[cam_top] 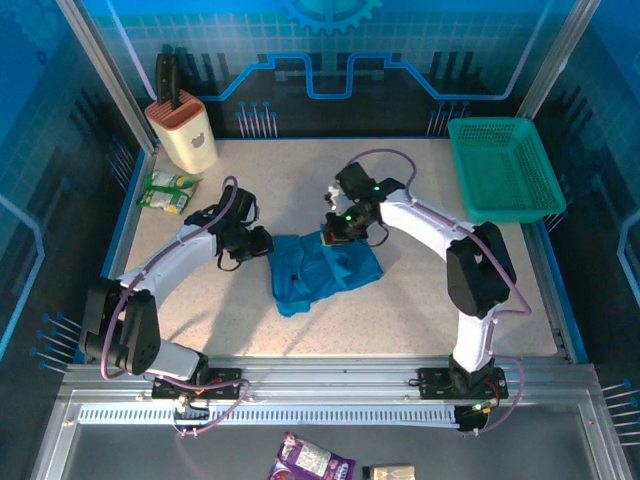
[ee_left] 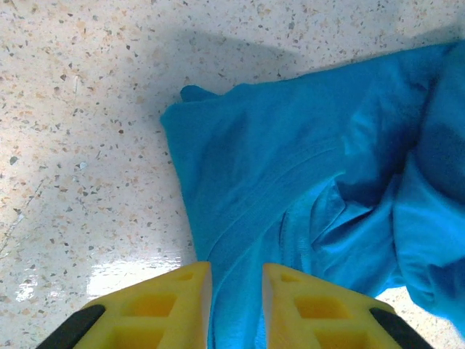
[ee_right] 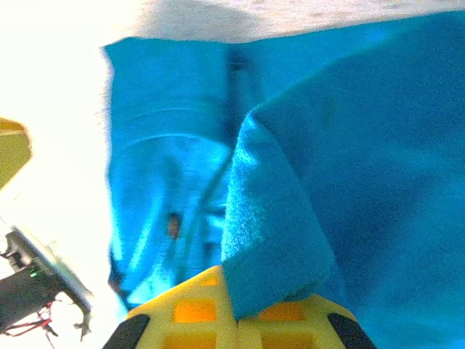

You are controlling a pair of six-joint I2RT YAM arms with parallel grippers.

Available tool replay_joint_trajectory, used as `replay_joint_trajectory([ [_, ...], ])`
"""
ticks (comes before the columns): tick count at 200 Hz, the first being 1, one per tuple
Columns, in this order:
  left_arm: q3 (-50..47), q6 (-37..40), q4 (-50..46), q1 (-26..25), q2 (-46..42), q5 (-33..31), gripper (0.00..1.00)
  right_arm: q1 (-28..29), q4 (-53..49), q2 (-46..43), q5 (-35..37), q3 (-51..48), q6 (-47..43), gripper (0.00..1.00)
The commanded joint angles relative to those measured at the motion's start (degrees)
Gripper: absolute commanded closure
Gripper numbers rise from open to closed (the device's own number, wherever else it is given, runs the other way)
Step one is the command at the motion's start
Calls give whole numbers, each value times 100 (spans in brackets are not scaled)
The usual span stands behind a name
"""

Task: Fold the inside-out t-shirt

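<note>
The blue t-shirt lies crumpled in a small heap in the middle of the table. My left gripper is at its left edge. In the left wrist view that gripper is open, its yellow fingers standing apart over a strip of the shirt that runs between them. My right gripper is at the shirt's far edge. In the right wrist view it is shut on a thick fold of the shirt, which rises out from between the pads.
A teal-green mesh basket sits at the back right corner. A knife block and a green snack packet are at the back left. Bare speckled table surrounds the shirt. Packets lie below the front rail.
</note>
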Motion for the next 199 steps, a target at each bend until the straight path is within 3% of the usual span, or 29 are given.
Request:
replay_joint_trajectory([
  [1,-134,-64,-44,62,-127,138,75,315,-238,345,-154,485,364,94],
  [18,-99,-30,-30,63,-94,206,75,418,-400,518,-31,722,407,85],
  [32,-49,4,-38,63,-66,213,74,461,-597,483,276,783,372,71],
  [44,-2,36,-57,63,-27,226,74,480,-608,335,375,680,363,67],
  [90,303,170,12,63,335,431,74,560,-352,-141,428,-171,510,68],
  [129,1018,408,-49,54,1070,574,74,286,137,238,274,-864,447,70],
  [173,1537,721,-304,67,1757,93,72,-567,-106,1047,182,-555,-419,71],
  [199,1538,778,-279,63,2137,548,72,-998,-501,1279,484,36,-925,71],
])
